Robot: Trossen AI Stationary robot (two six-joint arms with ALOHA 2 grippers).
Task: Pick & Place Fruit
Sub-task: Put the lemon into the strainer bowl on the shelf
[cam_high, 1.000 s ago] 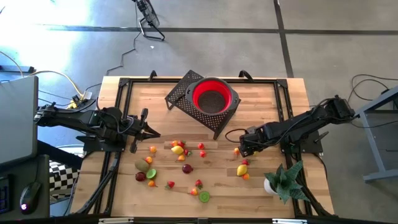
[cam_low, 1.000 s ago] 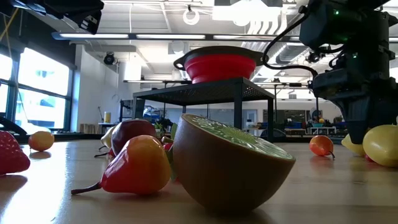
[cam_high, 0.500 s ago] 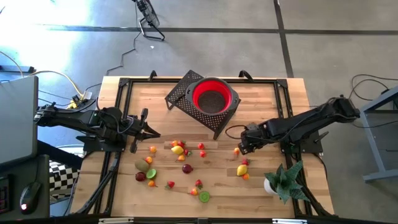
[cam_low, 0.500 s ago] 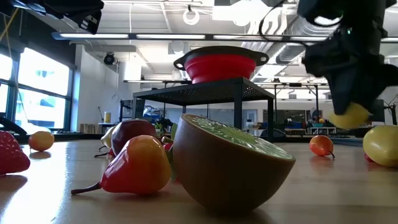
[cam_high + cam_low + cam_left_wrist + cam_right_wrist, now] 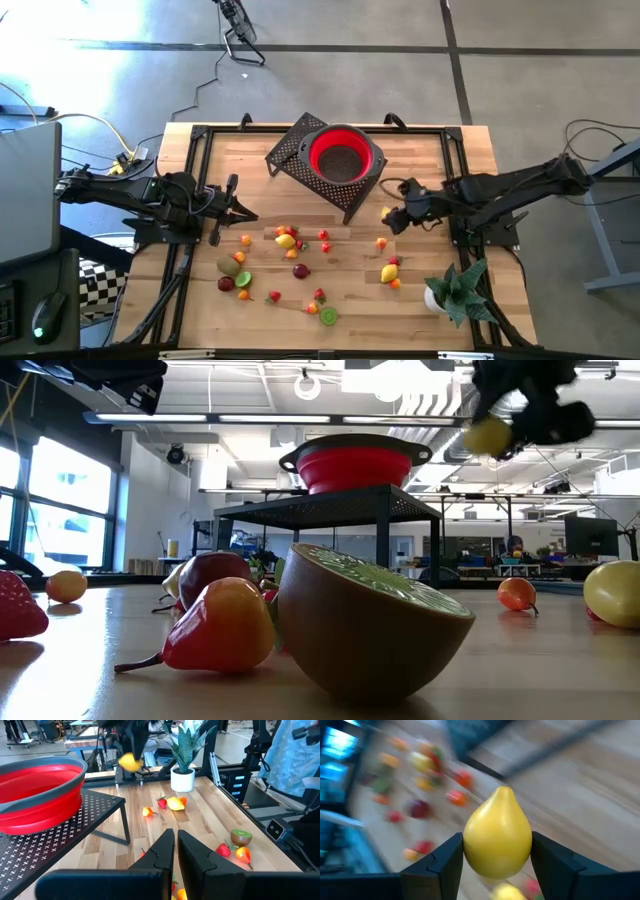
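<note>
Small toy fruits (image 5: pixel 288 240) lie scattered on the wooden table (image 5: pixel 420 150). A halved kiwi (image 5: pixel 370 622) and a red-yellow fruit (image 5: pixel 222 625) lie nearest the low camera. A red bowl (image 5: pixel 345 155) sits on a black mesh stand (image 5: pixel 290 152) at the far middle. My right gripper (image 5: pixel 388 215) hangs in the air to the right of the stand, shut on a yellow pear-shaped fruit (image 5: pixel 497 835). The same yellow fruit (image 5: pixel 488 435) shows high above the table in the low view. My left gripper (image 5: pixel 250 213) waits shut at the table's left, holding nothing. My right gripper pinches the yellow fruit by its two wide sides (image 5: pixel 470 851) between its two fingers (image 5: pixel 445 865). The fingers come slanting down from the table's right. The fruit's narrow end (image 5: pixel 504 791) points away from the wrist, and the fruit is lifted clear of the table.
A spiky green plant in a white pot (image 5: pixel 452 290) stands at the near right corner. A yellow lemon, a strawberry and an orange fruit (image 5: pixel 390 272) lie left of it. A black frame rail (image 5: pixel 455 170) runs along the table's edges.
My right gripper has risen from the table with the yellow fruit, which is now lifted clear, well above the tabletop. It has tipped from pointing nearly straight down to slanting, and has gone a little toward the far edge, nearer the stand.
</note>
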